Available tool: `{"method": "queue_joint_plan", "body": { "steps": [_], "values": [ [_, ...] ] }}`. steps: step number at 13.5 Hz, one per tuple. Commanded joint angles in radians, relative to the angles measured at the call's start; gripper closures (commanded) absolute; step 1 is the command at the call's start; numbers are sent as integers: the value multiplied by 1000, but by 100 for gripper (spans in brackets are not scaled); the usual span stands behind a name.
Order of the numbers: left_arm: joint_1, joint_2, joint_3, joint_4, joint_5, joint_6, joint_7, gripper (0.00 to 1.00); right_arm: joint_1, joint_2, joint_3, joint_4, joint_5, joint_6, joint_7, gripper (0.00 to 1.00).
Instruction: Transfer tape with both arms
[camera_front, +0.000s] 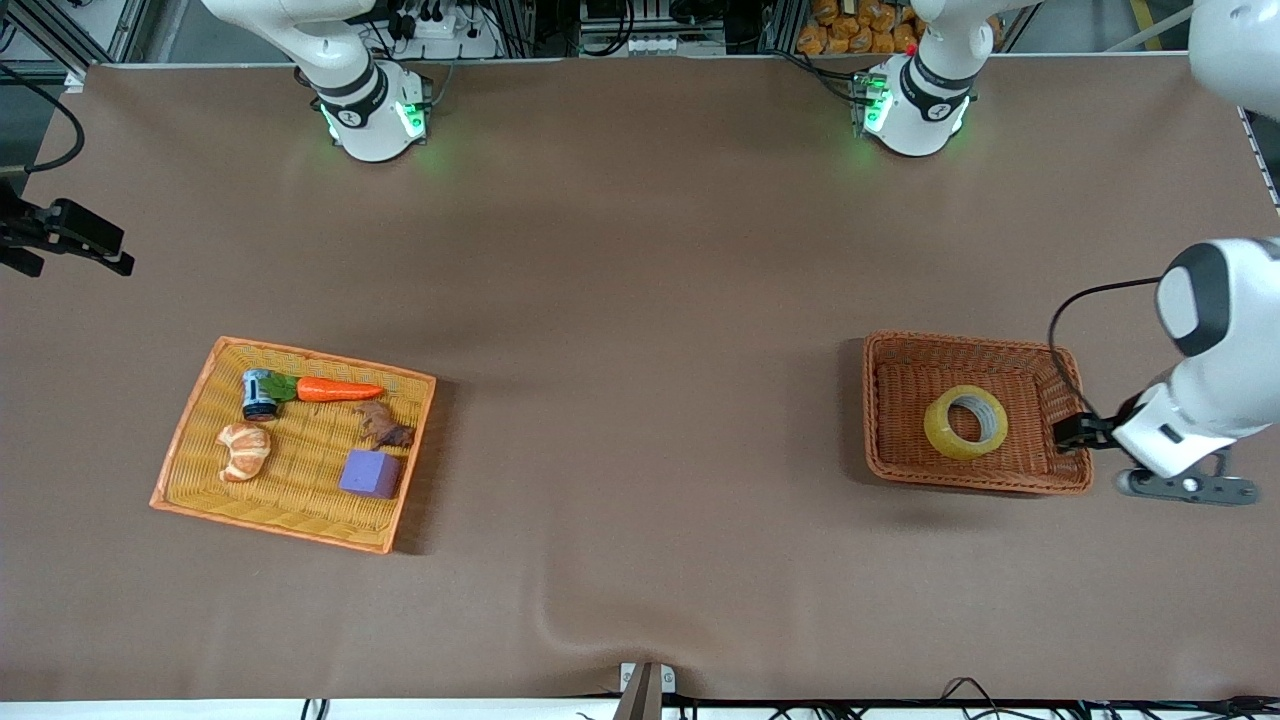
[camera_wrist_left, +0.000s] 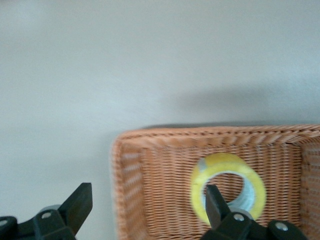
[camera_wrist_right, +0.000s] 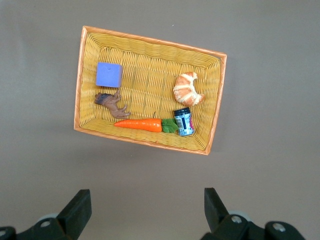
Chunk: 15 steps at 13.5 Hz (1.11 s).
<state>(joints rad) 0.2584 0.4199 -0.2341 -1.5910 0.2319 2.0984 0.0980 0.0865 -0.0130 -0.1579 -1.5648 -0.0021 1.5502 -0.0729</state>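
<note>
The tape (camera_front: 966, 422), a yellowish translucent ring, lies flat in the brown wicker basket (camera_front: 960, 343) toward the left arm's end of the table. My left gripper (camera_front: 1075, 432) hangs over the basket's rim at that end. In the left wrist view the left gripper (camera_wrist_left: 148, 192) is open and empty. The basket's rim (camera_wrist_left: 120, 175) lies between its fingers, and the tape (camera_wrist_left: 250, 180) shows beside one fingertip (camera_wrist_left: 212, 200). My right gripper (camera_wrist_right: 145, 210) is open and empty, high above the table near the yellow tray. It is at the left edge of the front view.
A yellow wicker tray (camera_front: 300, 352) toward the right arm's end holds a carrot (camera_front: 338, 389), a croissant (camera_front: 245, 450), a purple cube (camera_front: 370, 473), a small can (camera_front: 259, 394) and a brown piece (camera_front: 385, 427). It also shows in the right wrist view (camera_wrist_right: 150, 40). Brown cloth covers the table.
</note>
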Motion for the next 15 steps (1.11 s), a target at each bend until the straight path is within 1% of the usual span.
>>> {"method": "queue_joint_plan", "body": {
  "steps": [1, 2, 4, 6, 7, 8, 9, 10, 11, 12, 13, 15],
  "values": [
    [-1, -88, -10, 46, 8, -99, 19, 0, -8, 5, 1, 5, 16, -9, -5, 0],
    [-4, -125, -10, 51, -18, -125, 19, 0, -7, 5, 1, 3, 16, -9, -5, 0],
    [-4, -194, -16, 51, -32, -187, 29, 0, -11, 5, 1, 2, 16, -9, -8, 0],
    [-11, -262, -10, 49, -110, -245, 45, 0, -25, 5, 1, 2, 16, -9, -16, 0],
    [-42, -309, 2, 36, -141, -259, 54, 0, -25, 5, 1, 2, 16, -9, -16, 0],
    [-68, -338, 6, 33, -146, -303, 48, 0, -25, 5, 1, 2, 16, -7, -16, 0],
    [-76, -367, 9, 33, -152, -367, 52, 0, -24, 7, 1, 3, 16, -7, -18, 0],
    [-111, -398, 15, 25, -154, -427, 42, 0, -24, 8, 1, 3, 16, -7, -18, 0],
    [-151, -414, 56, 25, -154, -454, 26, 0, -22, 8, 1, 3, 16, -7, -18, 0],
    [-190, -423, 105, 23, -178, -460, 17, 0, -21, 8, 1, 3, 16, -7, -18, 0],
    [-206, -432, 151, 16, -227, -481, 12, 0, -19, 8, 1, 5, 16, -6, -18, 0],
    [-252, -507, 209, -79, -250, -471, 6, 0, -16, 8, 1, 3, 16, -5, -16, 0]
  ]
}}
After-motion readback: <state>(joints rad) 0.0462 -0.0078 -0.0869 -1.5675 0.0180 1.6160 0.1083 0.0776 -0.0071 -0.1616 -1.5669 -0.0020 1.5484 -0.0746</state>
